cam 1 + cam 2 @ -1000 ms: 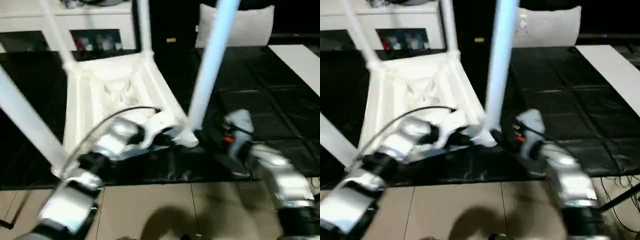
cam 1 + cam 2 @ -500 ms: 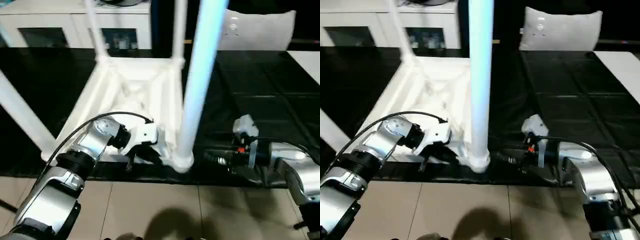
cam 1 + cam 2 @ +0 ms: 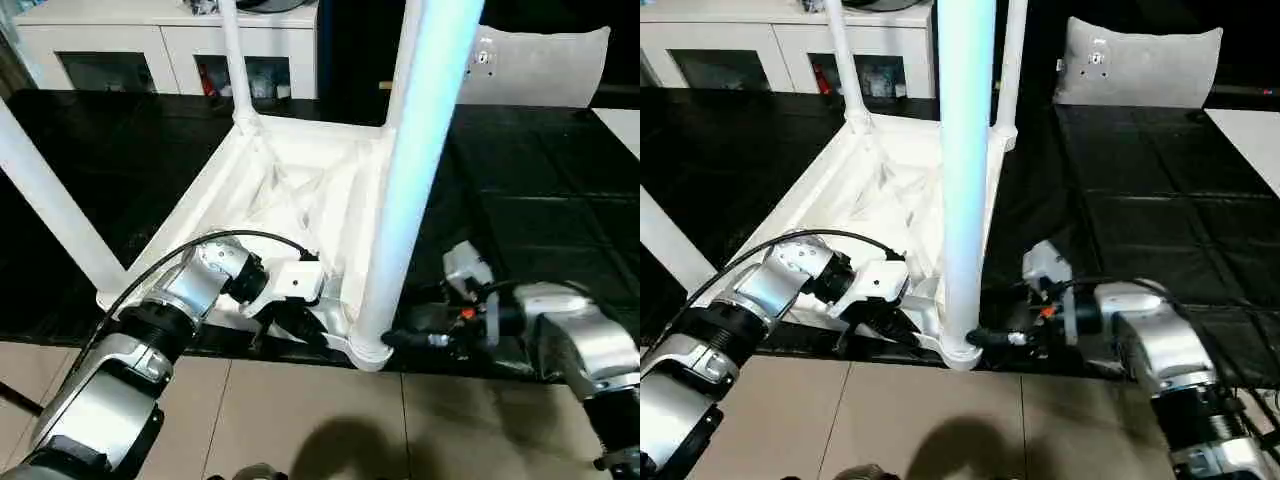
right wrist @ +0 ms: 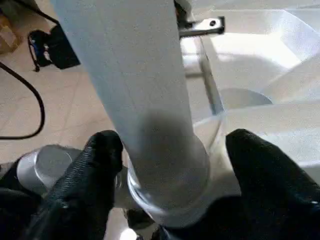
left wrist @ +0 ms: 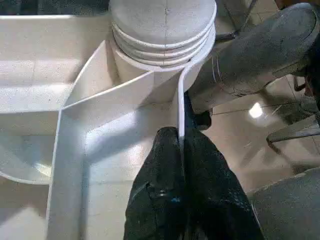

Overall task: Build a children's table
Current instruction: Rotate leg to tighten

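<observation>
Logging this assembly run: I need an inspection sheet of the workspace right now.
Surface: black mat, tiled floor in front.
Job's things: tabletop upside down, four legs standing in the corners; near leg.
Clutter: nothing seen.
Grippers: left gripper shut on the tabletop's rim; right gripper astride the near leg's base, fingers apart.
Cables: black cable over left forearm.
Surroundings: white cabinet, grey cushion.

The left end effector [image 5: 181, 150] pinches its black fingers [image 5: 165, 165] together (forearm reaching toward one o'clock). The right end effector [image 4: 170, 165] spreads its fingers [image 4: 100, 160] wide, forearm reaching toward nine o'clock.
</observation>
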Controlling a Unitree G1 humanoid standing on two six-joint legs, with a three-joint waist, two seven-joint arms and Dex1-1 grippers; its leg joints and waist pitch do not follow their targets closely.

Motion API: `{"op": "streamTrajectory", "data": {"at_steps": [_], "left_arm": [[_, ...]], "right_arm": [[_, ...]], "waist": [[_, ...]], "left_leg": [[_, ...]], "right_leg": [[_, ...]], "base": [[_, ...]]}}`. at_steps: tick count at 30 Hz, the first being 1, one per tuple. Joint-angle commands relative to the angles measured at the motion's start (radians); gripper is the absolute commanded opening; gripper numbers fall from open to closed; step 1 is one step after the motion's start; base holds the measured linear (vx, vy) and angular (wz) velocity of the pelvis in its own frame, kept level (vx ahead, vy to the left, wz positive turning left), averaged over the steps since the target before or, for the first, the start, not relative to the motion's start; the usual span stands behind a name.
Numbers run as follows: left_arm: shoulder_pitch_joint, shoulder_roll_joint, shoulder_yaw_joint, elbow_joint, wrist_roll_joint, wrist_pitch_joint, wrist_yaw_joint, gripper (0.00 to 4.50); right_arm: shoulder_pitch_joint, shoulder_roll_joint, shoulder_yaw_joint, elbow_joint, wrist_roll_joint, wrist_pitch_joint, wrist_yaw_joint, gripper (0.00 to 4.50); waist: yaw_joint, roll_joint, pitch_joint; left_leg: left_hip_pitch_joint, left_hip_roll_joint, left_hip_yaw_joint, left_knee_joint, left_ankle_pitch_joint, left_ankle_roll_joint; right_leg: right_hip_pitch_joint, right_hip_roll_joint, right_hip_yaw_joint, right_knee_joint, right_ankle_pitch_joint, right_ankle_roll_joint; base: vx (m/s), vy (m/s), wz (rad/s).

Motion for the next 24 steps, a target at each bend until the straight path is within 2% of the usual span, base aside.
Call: {"op": "streamTrajectory", "data": {"at_steps": [1, 5, 11, 15, 20, 21, 22, 24], "left_arm": [[-0.021, -0.015, -0.031, -0.041, -0.006, -0.030, -0.060, 0.00], [-0.018, -0.014, -0.035, -0.047, -0.007, -0.030, -0.063, 0.00], [-0.020, -0.011, -0.036, -0.036, -0.001, -0.039, -0.060, 0.00], [-0.017, -0.012, -0.031, -0.036, -0.004, -0.029, -0.053, 0.00], [-0.006, -0.041, 0.014, -0.042, -0.015, 0.071, 0.059, 0.00], [-0.002, -0.049, 0.024, -0.048, -0.022, 0.097, 0.076, 0.00], [0.004, -0.077, 0.053, -0.065, -0.037, 0.170, 0.140, 0.00], [0.005, -0.097, 0.069, -0.074, -0.042, 0.222, 0.186, 0.00]], "right_arm": [[-0.020, 0.004, 0.019, -0.002, 0.013, 0.006, 0.018, 3.16], [-0.033, 0.024, 0.026, 0.031, -0.001, -0.018, 0.012, 2.83], [-0.043, 0.023, 0.022, 0.030, 0.016, 0.012, 0.030, 2.28], [-0.038, 0.022, 0.017, 0.018, 0.032, 0.031, 0.034, 2.12], [0.010, 0.067, -0.008, -0.076, 0.082, 0.115, -0.060, 2.06], [0.020, 0.087, -0.013, -0.091, 0.074, 0.124, -0.108, 2.06], [0.031, 0.145, -0.022, -0.101, 0.023, 0.133, -0.254, 2.06], [0.029, 0.179, -0.028, -0.090, -0.014, 0.134, -0.341, 2.06]], "waist": [[-0.005, -0.017, -0.086], [-0.006, -0.015, -0.087], [-0.006, -0.018, -0.086], [-0.006, -0.020, -0.084], [-0.007, -0.020, -0.080], [-0.006, -0.021, -0.079], [-0.016, -0.021, -0.073], [-0.027, -0.022, -0.069]], "left_leg": [[0.023, 0.092, -0.042, -0.070, -0.075, 0.094], [0.024, 0.094, -0.043, -0.071, -0.072, 0.087], [0.023, 0.093, -0.042, -0.070, -0.072, 0.086], [0.022, 0.091, -0.042, -0.069, -0.080, 0.083], [0.025, 0.093, -0.041, -0.072, -0.096, 0.072], [0.027, 0.092, -0.043, -0.073, -0.104, 0.066], [0.027, 0.087, -0.043, -0.075, -0.130, 0.046], [0.030, 0.080, -0.045, -0.074, -0.161, 0.028]], "right_leg": [[0.057, -0.115, 0.078, -0.059, -0.296, -0.110], [0.056, -0.116, 0.078, -0.058, -0.284, -0.117], [0.057, -0.116, 0.080, -0.054, -0.274, -0.123], [0.056, -0.117, 0.081, -0.056, -0.302, -0.119], [0.054, -0.117, 0.083, -0.062, -0.342, -0.105], [0.053, -0.119, 0.080, -0.064, -0.357, -0.102], [0.053, -0.119, 0.078, -0.074, -0.416, -0.085], [0.051, -0.120, 0.072, -0.085, -0.481, -0.069]], "base": [[0.000, 0.000, 0.00], [0.000, 0.000, 0.00], [0.000, 0.000, 0.00], [0.000, 0.000, 0.00], [0.000, 0.000, 0.00], [0.000, 0.000, 0.00], [0.000, 0.000, 0.00], [0.000, 0.000, 0.00]]}}
